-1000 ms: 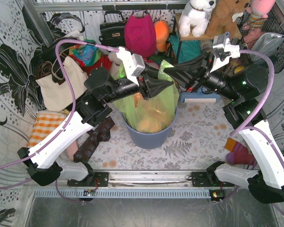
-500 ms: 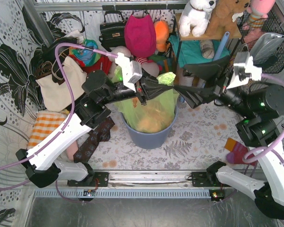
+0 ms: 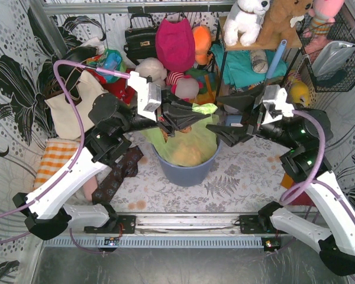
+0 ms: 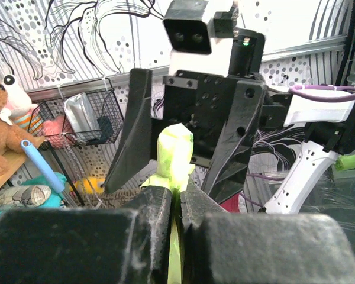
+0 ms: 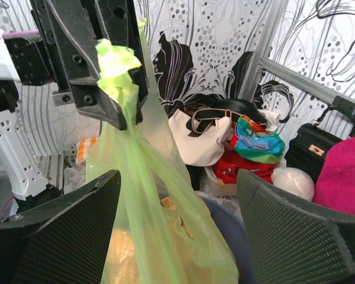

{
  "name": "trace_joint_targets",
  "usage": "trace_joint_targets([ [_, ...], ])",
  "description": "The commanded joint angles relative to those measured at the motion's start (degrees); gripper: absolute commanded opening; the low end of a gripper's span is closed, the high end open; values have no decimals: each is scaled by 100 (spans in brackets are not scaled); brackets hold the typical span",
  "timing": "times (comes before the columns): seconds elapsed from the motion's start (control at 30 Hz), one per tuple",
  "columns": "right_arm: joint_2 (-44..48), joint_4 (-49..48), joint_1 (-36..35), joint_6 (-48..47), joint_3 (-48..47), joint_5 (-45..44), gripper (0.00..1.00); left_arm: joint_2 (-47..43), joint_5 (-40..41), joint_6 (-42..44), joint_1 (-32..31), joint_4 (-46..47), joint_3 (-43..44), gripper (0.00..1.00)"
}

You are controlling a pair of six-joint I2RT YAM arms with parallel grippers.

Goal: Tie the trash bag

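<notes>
The lime-green trash bag (image 3: 188, 141) stands in a blue-grey round bin (image 3: 186, 173), with tan crumpled paper showing through it. My left gripper (image 3: 191, 113) is shut on the bag's gathered top and holds it up over the bin. In the left wrist view a thin green strip (image 4: 176, 148) rises from between the closed fingertips of that gripper (image 4: 176, 200). My right gripper (image 3: 223, 119) stands open just to the right of the bag top, not touching it. In the right wrist view the stretched bag (image 5: 160, 236) hangs between its wide-apart fingers (image 5: 59, 236), below the left gripper (image 5: 109, 94).
Behind the bin are a magenta fabric bag (image 3: 175, 42), a black handbag (image 3: 139, 40), a cream tote (image 3: 77, 106) and colourful cloths. Plush toys (image 3: 248, 21) sit on a shelf at the back right, beside a wire basket (image 3: 334, 53). A striped cloth (image 3: 54, 157) lies at the left.
My right gripper let go of the bag top, opened wide and moved lower. My left gripper closed on the top.
</notes>
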State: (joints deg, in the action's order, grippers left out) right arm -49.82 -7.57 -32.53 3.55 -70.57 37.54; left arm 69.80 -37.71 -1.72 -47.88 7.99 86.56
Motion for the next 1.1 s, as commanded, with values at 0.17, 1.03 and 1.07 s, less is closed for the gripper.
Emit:
trace_joint_targets([
  [0.17,-505,-1019,19,-42,-150,1161,75,11,-3,-176,26,507,-115,15],
  [1.03,-925,-1257,18,535,-306,1563,10,70,1122,-427,28,92,259,49],
  [1.07,-910,-1254,19,522,-290,1551,10,95,1208,-459,25,13,321,51],
])
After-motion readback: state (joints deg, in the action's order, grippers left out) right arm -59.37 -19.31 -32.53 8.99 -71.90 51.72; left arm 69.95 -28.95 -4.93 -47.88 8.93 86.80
